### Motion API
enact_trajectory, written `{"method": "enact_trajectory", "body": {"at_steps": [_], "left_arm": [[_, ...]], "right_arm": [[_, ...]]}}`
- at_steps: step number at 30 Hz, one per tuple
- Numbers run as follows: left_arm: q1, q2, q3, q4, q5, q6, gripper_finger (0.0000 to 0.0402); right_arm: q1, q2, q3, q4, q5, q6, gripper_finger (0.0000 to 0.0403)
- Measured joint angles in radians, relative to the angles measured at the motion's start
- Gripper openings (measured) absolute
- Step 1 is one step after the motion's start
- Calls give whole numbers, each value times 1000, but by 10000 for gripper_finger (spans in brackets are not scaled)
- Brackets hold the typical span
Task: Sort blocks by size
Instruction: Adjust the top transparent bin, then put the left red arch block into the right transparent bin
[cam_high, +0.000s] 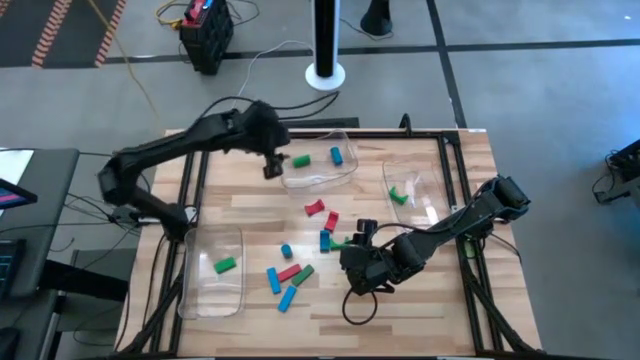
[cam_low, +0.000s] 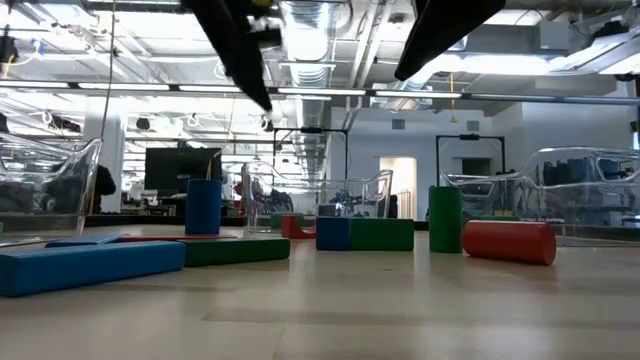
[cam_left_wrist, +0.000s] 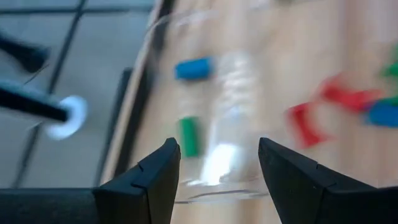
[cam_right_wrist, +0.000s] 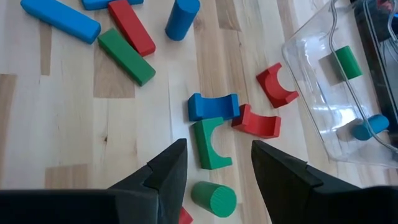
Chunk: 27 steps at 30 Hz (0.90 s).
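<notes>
blocks spread over the bench and three clear trays, both arms above them with nothing held

three clear trays (cam_high: 212, 270) sit on the bench (cam_high: 420, 310): the far one holds a green and a blue block, the one by the right edge one green block (cam_high: 398, 195), the one by the left edge one green block (cam_high: 224, 265). about ten more blocks (cam_high: 290, 275) lie loose mid-bench: red, blue and green bars, cylinders and arch pieces. the left gripper (cam_left_wrist: 217, 177) hangs over the far tray's rim, fingers apart and empty. the right gripper (cam_right_wrist: 214, 180) hovers low over the loose cluster, fingers apart, a green cylinder (cam_right_wrist: 213, 199) and green arch (cam_right_wrist: 211, 144) just ahead of them.
</notes>
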<state>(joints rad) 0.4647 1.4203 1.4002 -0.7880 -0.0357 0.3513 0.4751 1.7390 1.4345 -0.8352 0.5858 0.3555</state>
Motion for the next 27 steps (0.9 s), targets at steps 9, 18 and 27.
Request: {"method": "enact_trajectory", "body": {"at_steps": [9,18,27], "left_arm": [[-249,-153,0,-176,128,-114,212],[-539,-160,0,-217,63,-217,212],[-697,-161,-67,-159,-35,-285,212]], "right_arm": [[1,0,0,-10,0,4,207],[1,0,0,-10,0,4,207],[1,0,0,-10,0,5,207]]}}
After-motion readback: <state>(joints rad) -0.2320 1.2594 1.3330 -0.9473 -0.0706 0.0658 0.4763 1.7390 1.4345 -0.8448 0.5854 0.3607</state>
